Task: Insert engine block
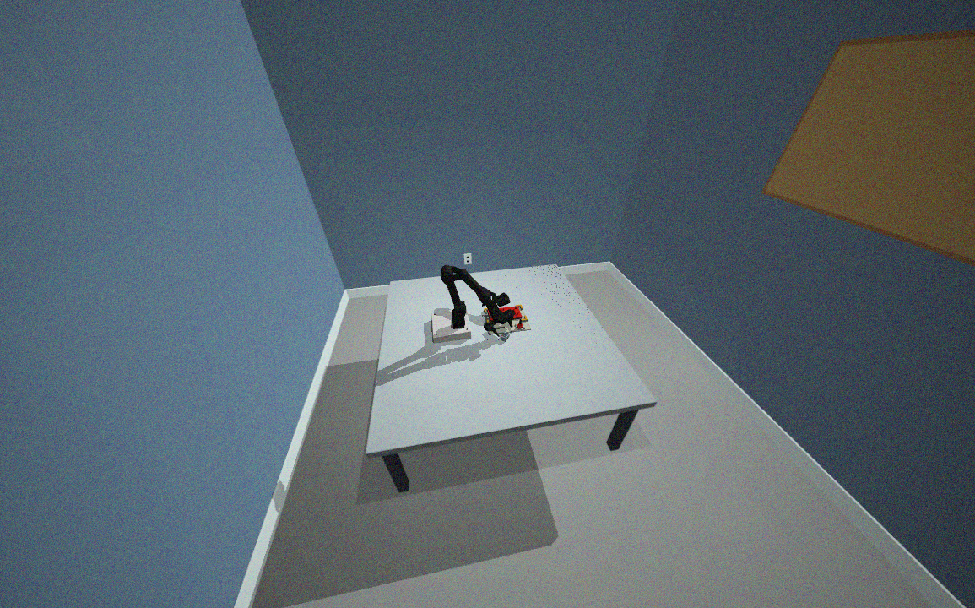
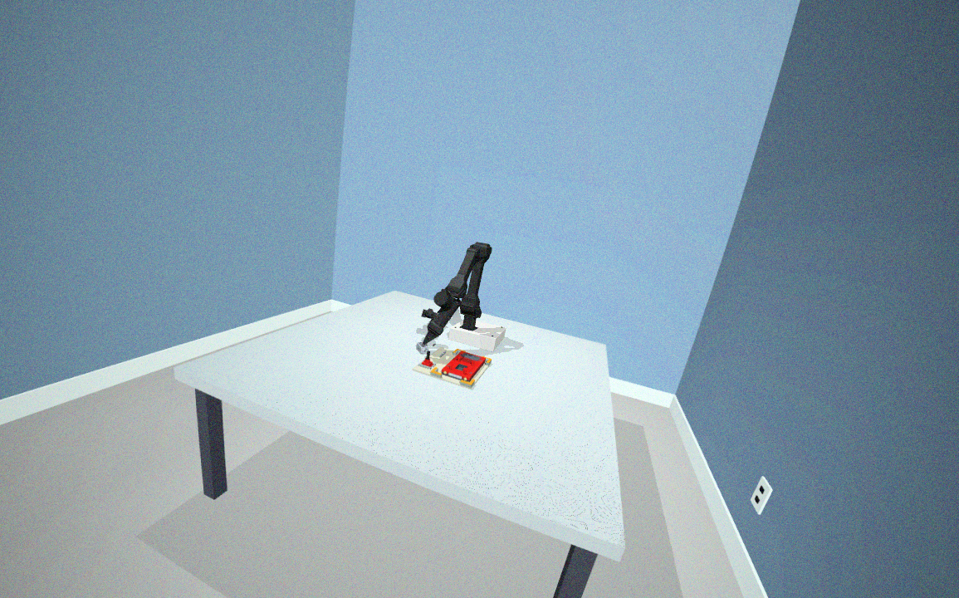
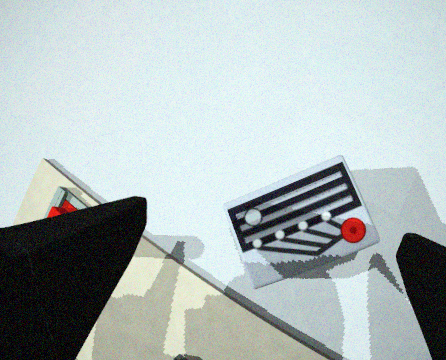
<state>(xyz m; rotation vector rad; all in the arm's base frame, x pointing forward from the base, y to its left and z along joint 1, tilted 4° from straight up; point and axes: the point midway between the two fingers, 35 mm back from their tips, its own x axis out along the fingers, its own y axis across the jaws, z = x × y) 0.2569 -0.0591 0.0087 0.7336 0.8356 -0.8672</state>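
The engine block (image 3: 302, 220) (image 2: 420, 347) is a small grey box with black stripes, white studs and a red cap on top. It lies flat on the table just off the edge of the beige board (image 3: 263, 340) (image 2: 477, 383). My gripper (image 3: 277, 230) (image 2: 423, 342) (image 1: 503, 329) is open and empty. It hangs just above the block, one black finger on each side, not touching it.
A red base with a black lever (image 2: 428, 361) stands on the near corner of the board. The arm's white base block (image 2: 477, 339) (image 1: 447, 329) is behind the board. The table (image 2: 408, 423) is wide around them.
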